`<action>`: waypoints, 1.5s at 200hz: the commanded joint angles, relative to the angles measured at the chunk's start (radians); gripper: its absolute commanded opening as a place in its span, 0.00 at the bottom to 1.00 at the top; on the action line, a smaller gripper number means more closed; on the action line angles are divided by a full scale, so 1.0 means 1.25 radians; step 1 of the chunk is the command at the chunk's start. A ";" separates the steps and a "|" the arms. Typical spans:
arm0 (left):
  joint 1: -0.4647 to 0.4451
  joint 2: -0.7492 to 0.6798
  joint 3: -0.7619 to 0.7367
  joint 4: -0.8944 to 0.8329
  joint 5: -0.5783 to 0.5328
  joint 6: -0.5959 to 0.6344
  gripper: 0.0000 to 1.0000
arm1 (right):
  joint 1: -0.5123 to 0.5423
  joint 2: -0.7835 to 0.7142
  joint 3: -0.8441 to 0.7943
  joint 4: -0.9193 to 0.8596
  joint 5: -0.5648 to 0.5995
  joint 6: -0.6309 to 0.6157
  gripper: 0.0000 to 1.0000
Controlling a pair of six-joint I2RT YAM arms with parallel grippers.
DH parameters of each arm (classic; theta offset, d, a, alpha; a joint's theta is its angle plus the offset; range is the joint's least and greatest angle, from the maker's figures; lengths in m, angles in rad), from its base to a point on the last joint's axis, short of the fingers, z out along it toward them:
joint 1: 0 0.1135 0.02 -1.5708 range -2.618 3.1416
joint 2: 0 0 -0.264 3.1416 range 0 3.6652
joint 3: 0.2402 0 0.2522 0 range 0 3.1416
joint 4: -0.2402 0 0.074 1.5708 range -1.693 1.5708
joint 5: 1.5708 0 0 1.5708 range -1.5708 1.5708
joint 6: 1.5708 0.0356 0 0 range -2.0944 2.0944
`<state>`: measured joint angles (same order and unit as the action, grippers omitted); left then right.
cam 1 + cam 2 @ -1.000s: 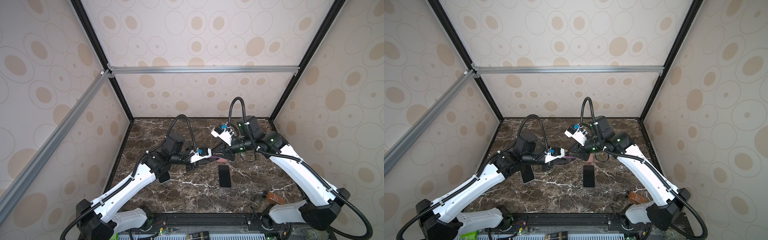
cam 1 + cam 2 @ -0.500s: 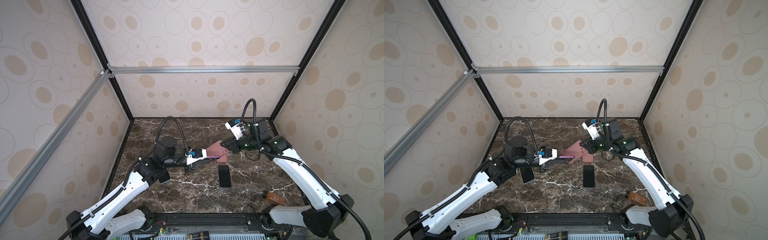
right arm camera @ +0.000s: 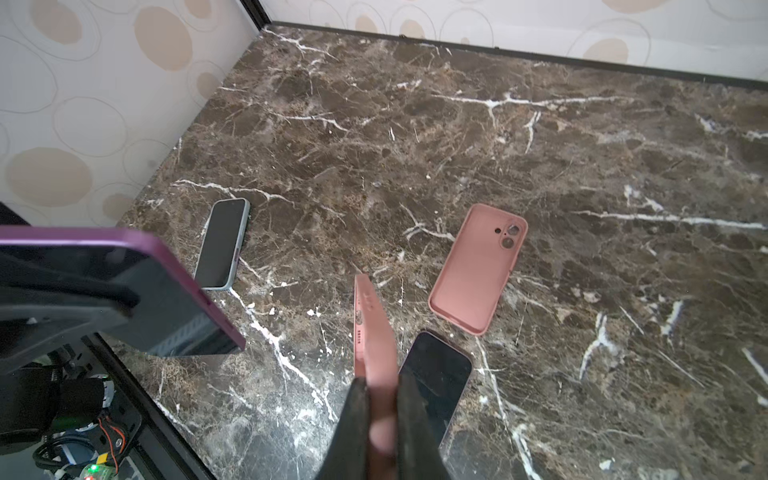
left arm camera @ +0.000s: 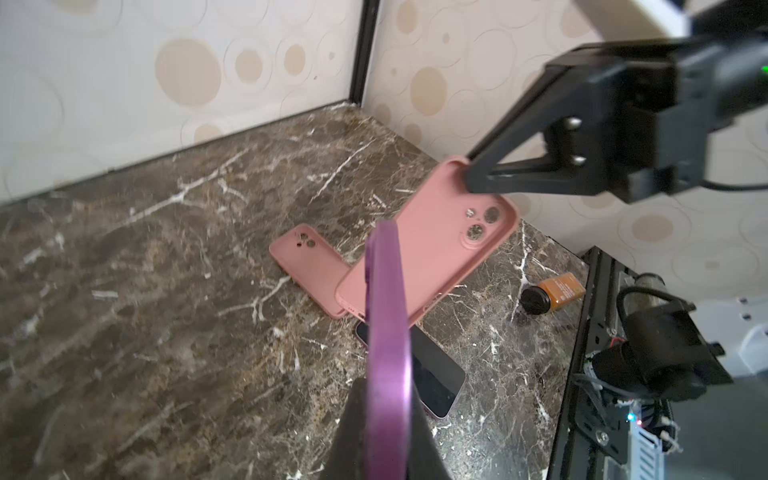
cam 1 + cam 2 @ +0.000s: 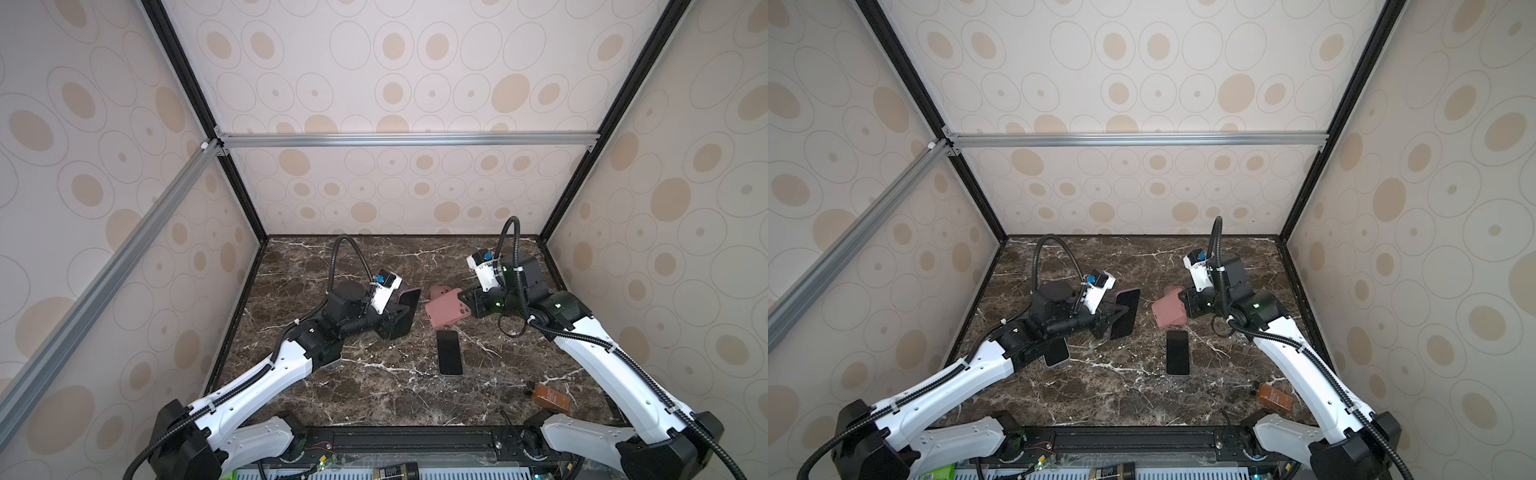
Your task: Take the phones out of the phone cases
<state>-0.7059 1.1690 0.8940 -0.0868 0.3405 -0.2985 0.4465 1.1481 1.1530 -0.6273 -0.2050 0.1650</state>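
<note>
Above the dark marble desk (image 5: 374,395), the left tool (image 5: 400,316) is clamped on a purple phone (image 5: 411,303) while the right tool (image 5: 467,307) is clamped on a pink, seemingly empty case (image 5: 444,313), held just apart.

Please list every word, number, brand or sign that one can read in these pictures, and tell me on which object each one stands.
Nothing can be read with certainty.
Orange bottle label: dark print, too blurred to read.
Dark box at the bottom edge of both top views: yellowish marks, too small to read.
Held pink case and held purple phone: no text shows.
</note>
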 commanded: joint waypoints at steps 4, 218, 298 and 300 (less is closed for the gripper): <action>0.001 0.069 0.094 -0.077 -0.036 -0.170 0.00 | -0.004 -0.026 -0.037 0.001 0.047 0.035 0.00; 0.004 0.312 -0.044 0.156 0.242 -0.450 0.00 | -0.065 -0.076 -0.223 0.065 -0.026 0.215 0.00; 0.016 0.391 0.009 0.118 0.248 -0.482 0.00 | -0.065 -0.045 -0.232 0.067 -0.028 0.228 0.00; 0.016 0.393 0.010 0.118 0.248 -0.482 0.00 | -0.064 -0.044 -0.232 0.067 -0.027 0.229 0.00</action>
<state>-0.6956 1.6428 0.8494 0.0360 0.6201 -0.8574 0.3698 1.0752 0.8711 -0.5381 -0.2356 0.4263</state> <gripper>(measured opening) 0.103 0.109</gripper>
